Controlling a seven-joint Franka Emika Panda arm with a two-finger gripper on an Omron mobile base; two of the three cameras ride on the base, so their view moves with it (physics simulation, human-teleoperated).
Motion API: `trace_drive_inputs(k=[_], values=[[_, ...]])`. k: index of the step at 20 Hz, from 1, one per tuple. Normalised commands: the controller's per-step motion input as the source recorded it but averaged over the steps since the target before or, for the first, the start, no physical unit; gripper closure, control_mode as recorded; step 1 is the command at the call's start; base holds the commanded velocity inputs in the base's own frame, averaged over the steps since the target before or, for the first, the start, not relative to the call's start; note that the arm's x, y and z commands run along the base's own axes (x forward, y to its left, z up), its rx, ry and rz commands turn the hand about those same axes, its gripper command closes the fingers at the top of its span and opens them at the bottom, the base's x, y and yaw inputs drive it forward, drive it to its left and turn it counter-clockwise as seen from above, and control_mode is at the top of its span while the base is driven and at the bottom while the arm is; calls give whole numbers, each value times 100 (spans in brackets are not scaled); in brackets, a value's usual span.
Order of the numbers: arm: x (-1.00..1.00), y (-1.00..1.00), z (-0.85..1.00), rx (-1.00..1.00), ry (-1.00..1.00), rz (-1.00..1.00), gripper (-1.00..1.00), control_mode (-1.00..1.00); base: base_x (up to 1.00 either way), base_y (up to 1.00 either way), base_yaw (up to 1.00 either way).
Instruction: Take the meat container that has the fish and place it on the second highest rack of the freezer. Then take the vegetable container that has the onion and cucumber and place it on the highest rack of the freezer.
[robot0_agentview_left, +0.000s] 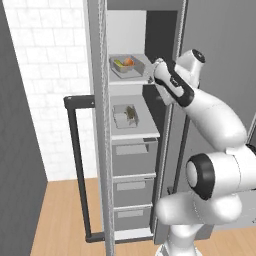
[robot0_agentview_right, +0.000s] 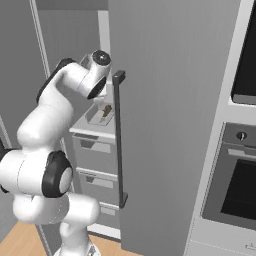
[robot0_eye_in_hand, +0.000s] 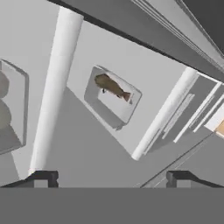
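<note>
Hand (robot0_eye_in_hand: 111, 178) open, holding nothing, just right of the top rack. Vegetable container (robot0_agentview_left: 127, 66) sits on that highest rack beside the hand; meat container (robot0_agentview_left: 125, 116) with fish (robot0_eye_in_hand: 112, 86) one rack below. Looks like both placements done.

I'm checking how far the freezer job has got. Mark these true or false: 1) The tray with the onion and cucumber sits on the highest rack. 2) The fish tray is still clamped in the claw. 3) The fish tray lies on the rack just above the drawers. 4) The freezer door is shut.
1) True: the vegetable container sits on the highest rack of the freezer.
2) False: the claw is open and holds nothing.
3) True: the meat container with the fish rests there.
4) False: the door stands open.
</note>
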Motion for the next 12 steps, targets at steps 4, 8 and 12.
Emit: trace_drive_inputs(k=[4,8,12], values=[[-100,-4,-56,-20,-10,44,-100,-100,0,0,0],[-100,-8,-42,-24,-2,51,-100,-100,0,0,0],[-91,5,-6,-4,-12,19,-100,-100,0,0,0]])
